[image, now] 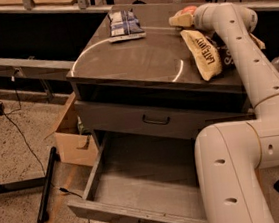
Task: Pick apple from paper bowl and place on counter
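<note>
The paper bowl [178,21] sits at the far right of the counter [128,59], cream-coloured and partly hidden by my arm. The apple [188,11] shows as a reddish patch on top of the bowl, right against my wrist. My gripper [197,18] is at the end of the white arm, at the bowl and apple, and the wrist hides most of it.
A yellow chip bag [201,53] lies just in front of the bowl, with a dark packet [227,57] beside it. A blue-white snack packet [124,23] lies at the back left. The bottom drawer [147,183] stands open. A cardboard box [74,138] is on the floor at left.
</note>
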`<state>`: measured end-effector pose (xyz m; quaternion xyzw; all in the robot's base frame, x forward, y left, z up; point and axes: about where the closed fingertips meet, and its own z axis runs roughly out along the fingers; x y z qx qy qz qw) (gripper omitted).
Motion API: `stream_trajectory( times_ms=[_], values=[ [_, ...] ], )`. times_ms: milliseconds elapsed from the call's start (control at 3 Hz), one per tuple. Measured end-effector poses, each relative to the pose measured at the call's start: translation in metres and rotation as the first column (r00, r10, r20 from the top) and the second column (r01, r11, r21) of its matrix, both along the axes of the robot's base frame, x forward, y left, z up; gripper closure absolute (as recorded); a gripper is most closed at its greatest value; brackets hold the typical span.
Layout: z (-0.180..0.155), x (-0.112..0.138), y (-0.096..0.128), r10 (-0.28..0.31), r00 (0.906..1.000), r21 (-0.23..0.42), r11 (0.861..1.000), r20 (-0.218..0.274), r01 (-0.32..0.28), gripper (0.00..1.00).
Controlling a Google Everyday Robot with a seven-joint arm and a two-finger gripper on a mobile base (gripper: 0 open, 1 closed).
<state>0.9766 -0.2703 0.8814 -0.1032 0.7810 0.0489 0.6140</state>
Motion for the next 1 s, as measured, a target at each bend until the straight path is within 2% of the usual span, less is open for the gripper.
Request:
stream_trajectory(
  times_ms=[333, 1000],
  values=[
    [0.002, 0.002, -0.003, -0.016, 0.9998, 0.018, 1.0, 0.01, 0.016, 0.0],
    [0.016, 0.004, -0.008, -0.039, 0.9981, 0.049, 0.998, 0.048, 0.037, 0.18]
  ],
)
